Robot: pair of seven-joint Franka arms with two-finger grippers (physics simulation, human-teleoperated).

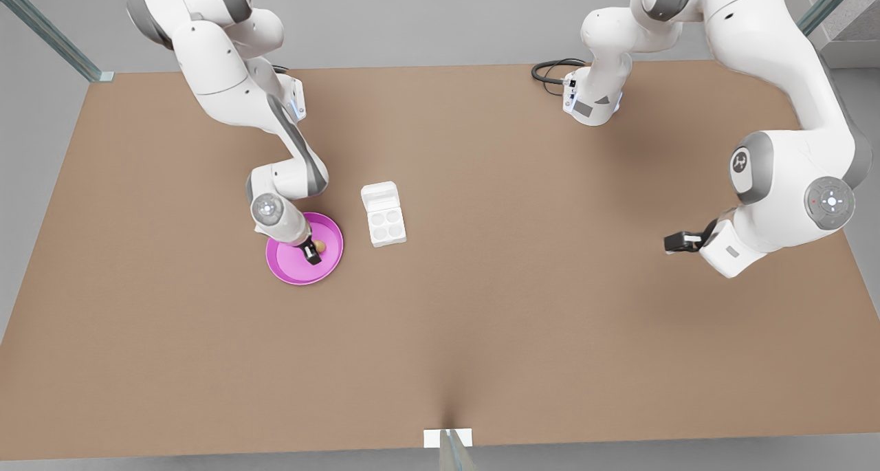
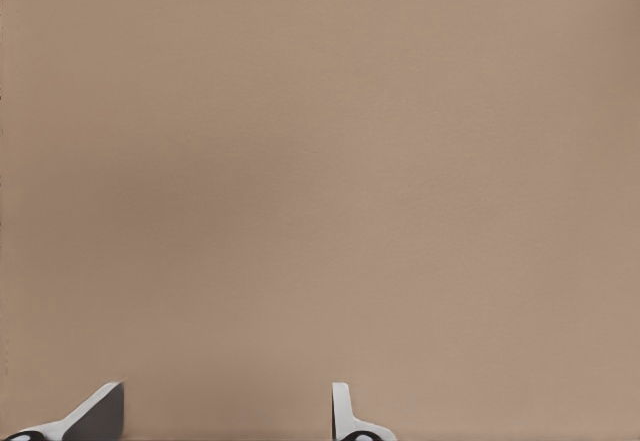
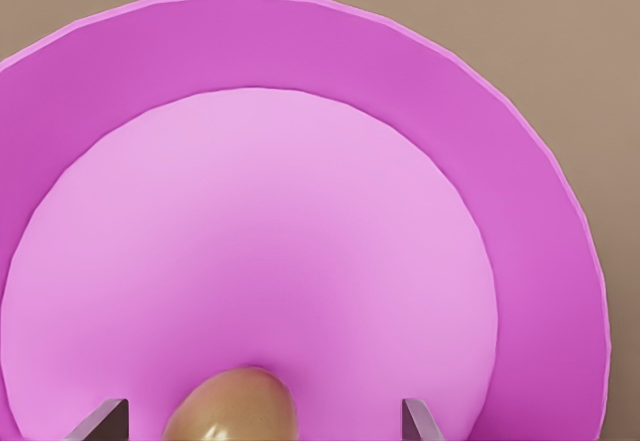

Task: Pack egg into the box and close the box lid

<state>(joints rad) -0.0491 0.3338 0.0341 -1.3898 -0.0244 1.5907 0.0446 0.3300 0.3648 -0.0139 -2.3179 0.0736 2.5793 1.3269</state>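
Note:
The tan-brown egg (image 1: pixel 320 245) (image 3: pixel 235 406) lies on the round pink plate (image 1: pixel 285 265) (image 3: pixel 300 51) at the front view's left. My right gripper (image 1: pixel 313 252) (image 3: pixel 262 419) is down over the plate, open, with a fingertip (image 3: pixel 105 419) on each side of the egg and a gap to both. The white box (image 1: pixel 386 226) sits just right of the plate, four cups empty, its lid (image 1: pixel 380 196) folded back open on the far side. My left gripper (image 1: pixel 677 242) (image 2: pixel 225 421) waits open above bare table at the front view's right.
The brown table (image 1: pixel 481 320) spreads wide around the plate and box. A black cable (image 1: pixel 550 72) loops near the far edge by an arm base. A small white marker (image 1: pixel 447 438) sits at the near edge.

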